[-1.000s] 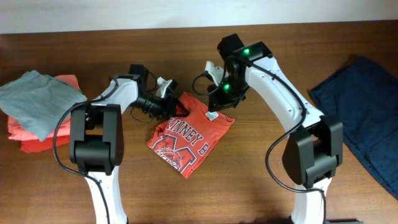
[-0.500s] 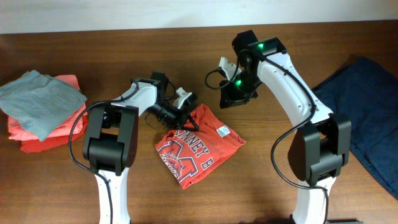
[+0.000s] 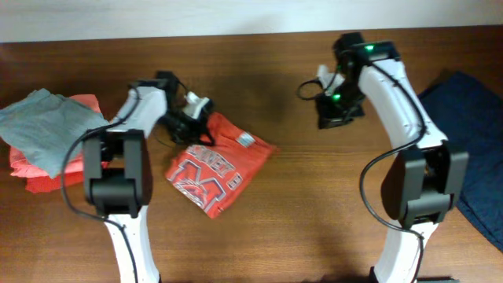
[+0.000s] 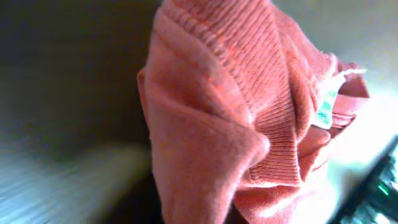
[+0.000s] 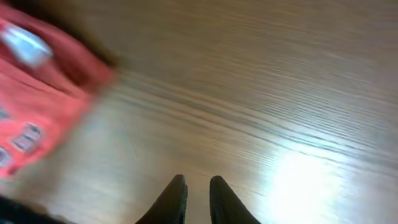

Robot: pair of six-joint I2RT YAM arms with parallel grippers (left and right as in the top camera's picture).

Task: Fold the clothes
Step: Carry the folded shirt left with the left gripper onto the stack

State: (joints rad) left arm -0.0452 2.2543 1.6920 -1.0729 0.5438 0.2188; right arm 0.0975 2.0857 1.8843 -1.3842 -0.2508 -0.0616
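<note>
Overhead, shirt: red-orange and folded into a compact block, it lay tilted on the worktop, left of centre. The dark-red and white M logo faced up, and a white label showed near the top edge.
Overhead, left pincer: it sat at the shirt's upper-left corner, touching the fabric.
Overhead, right pincer: it hung over bare wood to the right, well apart from the shirt.
Overhead, left edge: a grey top lay folded on a coral garment.
Overhead, right edge: a navy cloth lay spread out, partly out of frame.
Left wrist, shirt: it filled the view at very close range, bunched into a raised fold. The ribbed collar was plain to see, with the label at the right.
Left wrist, left pincer: its fingers were hidden, and it was grasping the shirt at the bunched collar edge.
Right wrist, right pincer: two dark fingertips were clenched almost together above blurred wood, with nothing between them.
Right wrist, shirt: it was a blurred red patch at the left edge, apart from the fingertips.
</note>
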